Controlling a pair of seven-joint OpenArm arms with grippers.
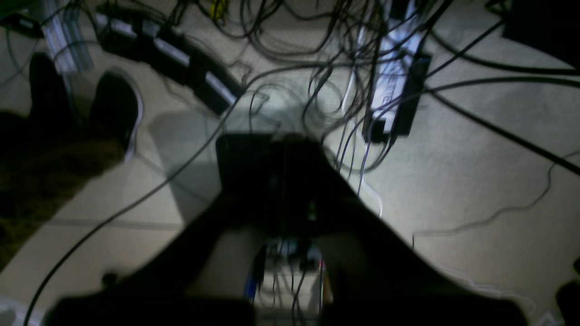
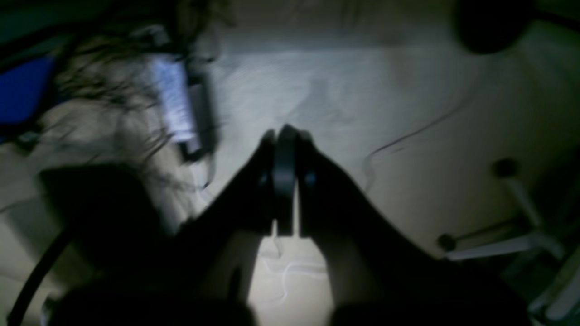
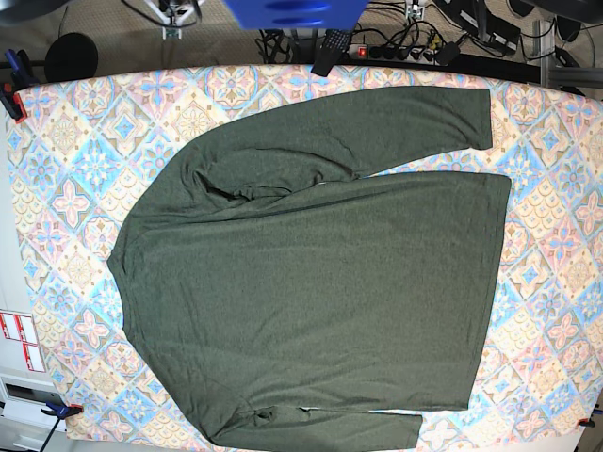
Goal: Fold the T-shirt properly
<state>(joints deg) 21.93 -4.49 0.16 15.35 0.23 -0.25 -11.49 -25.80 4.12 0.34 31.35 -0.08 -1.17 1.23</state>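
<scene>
Start at the left of the base view: the T-shirt lies spread flat on the patterned table, collar toward the left edge of the frame, hem toward the right. One sleeve runs along the top of the frame out to the upper right; the other lies along the bottom edge and is partly cut off. Nothing is folded yet, so you are at the very start. It is laid flat so that you can reach its sleeves and edges cleanly.

Only the ends of the arms show at the top edge of the base view; both are parked clear of the table, which leaves the cloth unobstructed. In the right wrist view, the right gripper has its jaws pressed together with nothing between them, hanging over bare floor. In the left wrist view, the left gripper is a dark, blurred shape, probably closed and empty as well, over a tangle of cables and a power strip.

Clamps pin the table cover at the left corners; keep your grasps away from them. A small wrinkle sits near the upper sleeve's armpit and may need smoothing.
</scene>
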